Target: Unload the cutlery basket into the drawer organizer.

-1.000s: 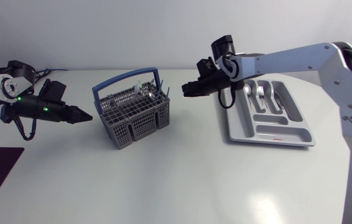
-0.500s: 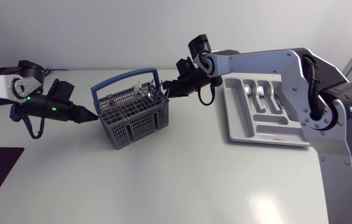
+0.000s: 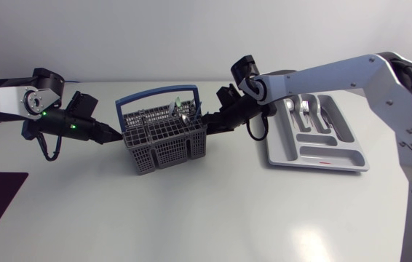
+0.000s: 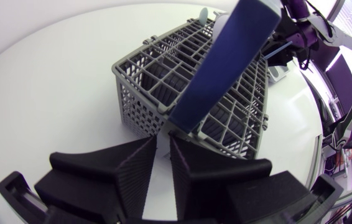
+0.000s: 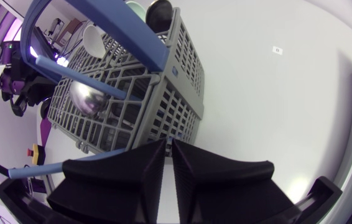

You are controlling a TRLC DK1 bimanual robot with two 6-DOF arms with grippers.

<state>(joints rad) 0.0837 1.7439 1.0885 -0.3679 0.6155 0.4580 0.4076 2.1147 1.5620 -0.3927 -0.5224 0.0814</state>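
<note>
Since the grey mesh hides most of it, the cutlery in the basket is hard to sort from overhead; only a few handles and bowls poke above the rim. In the left wrist view the blue handle blocks much of the inside. The right wrist view shows several spoon bowls and some blue handles.

The basket stands mid-table. The drawer organizer sits well apart on the right arm's side, with some pieces already in its far slots.

Left tool: fingers nearly together with a thin slit between them, nothing in it, tips at the basket's wall under the handle foot. Right tool: same near-closed slit, holding nothing, tips against the opposite wall's upper part.
</note>
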